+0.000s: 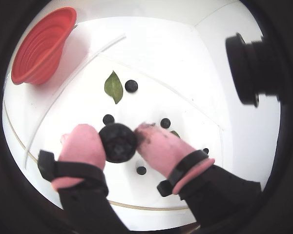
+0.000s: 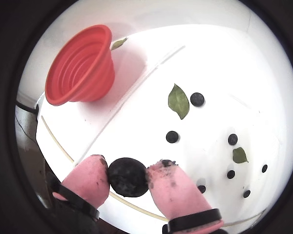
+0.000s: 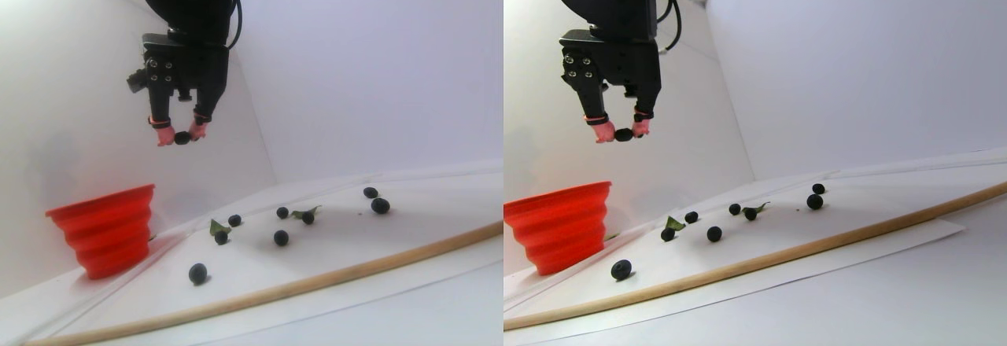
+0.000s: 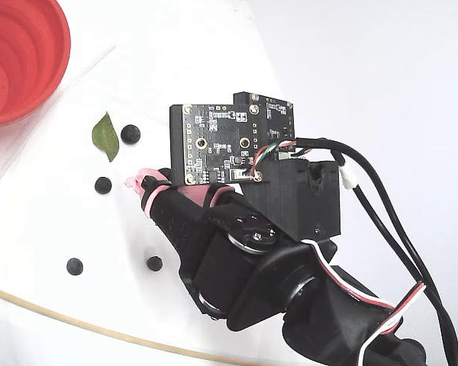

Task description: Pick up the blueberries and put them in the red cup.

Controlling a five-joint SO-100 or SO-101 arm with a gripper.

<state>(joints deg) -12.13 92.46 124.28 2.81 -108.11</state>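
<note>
One berry: in the tool (image 2: 128,176), pinched between the two pink pads (image 1: 83,146), well above the desk (image 3: 346,236) in the stereo pair view.
Tool state: nearly closed, gap only as wide as the held berry (image 1: 118,142); pads press its left and right sides, so it hangs clear underneath. Looks ready for a straight drop.
Pads: right one smeared dark in both wrist views, prob. berry juice; grip may be a bit slippy.
Red cup (image 2: 80,66): upright, mouth open, near the desk's far-left corner in a wrist view; in the stereo pair view it stands at the left end, below and to the left of the tool.
Why so high: my guess, berry is lifted to clear the cup's rim on the way over.
Loose blueberries (image 2: 172,137): scattered on the desk mid and right, well apart from the cup; at least seven in a wrist view.
Leaves (image 2: 179,101): flat, one just beside a berry, not part of the job.
Stage: carry step; berry not yet over the cup.
Next: prob. shift tool toward the cup mouth, then open.
Risk: berry rolls off the pads or bounces off the rim.
</note>
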